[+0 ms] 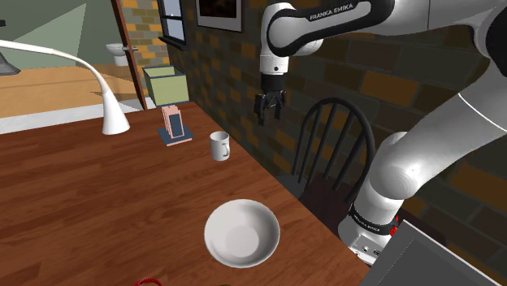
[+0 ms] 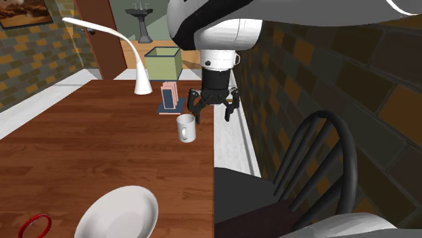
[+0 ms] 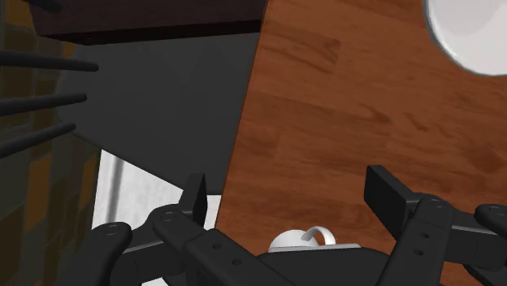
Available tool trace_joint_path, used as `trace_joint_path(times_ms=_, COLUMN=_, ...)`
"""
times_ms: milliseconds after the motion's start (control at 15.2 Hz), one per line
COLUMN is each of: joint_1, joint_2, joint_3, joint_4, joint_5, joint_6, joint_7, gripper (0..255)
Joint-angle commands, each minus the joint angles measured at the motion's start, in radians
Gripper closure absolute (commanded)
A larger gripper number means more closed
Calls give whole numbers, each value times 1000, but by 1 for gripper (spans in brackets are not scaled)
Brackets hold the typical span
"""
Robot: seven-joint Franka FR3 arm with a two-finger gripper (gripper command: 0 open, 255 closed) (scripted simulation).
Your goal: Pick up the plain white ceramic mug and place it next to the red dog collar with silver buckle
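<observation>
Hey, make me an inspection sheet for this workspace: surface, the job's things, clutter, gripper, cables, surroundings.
Surface: reddish-brown wooden table.
Job's things: white mug, upright near the table's edge by the wall; red collar, lying at the other end near the bowl, far from the mug.
Clutter: white bowl, empty; white desk lamp; pink rack on a dark base behind the mug.
Grippers: gripper in the air above the table's edge close to the mug, fingers open, holding nothing.
Cables: nothing seen.
Surroundings: dark chair beside the table; brick wall; green box past the table's end.
</observation>
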Motion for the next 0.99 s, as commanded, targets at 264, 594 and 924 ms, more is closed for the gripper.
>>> trace_joint_path(times_ms=264, joint_1=-5, joint_2=228, joint_3=37, joint_4=109, joint_5=-26, joint_6=138, joint_7=73, gripper=0)
trace_joint_path(times_ms=594, joint_1=-6, joint_2=421, joint_3=55, joint_4=240, joint_5=-67, joint_6=211, joint_7=140, gripper=0)
trace_joint_path(times_ms=924, joint_1=1, joint_2=615, joint_3=57, joint_4=405, joint_5=-118, joint_6=249, joint_7=207, gripper=0)
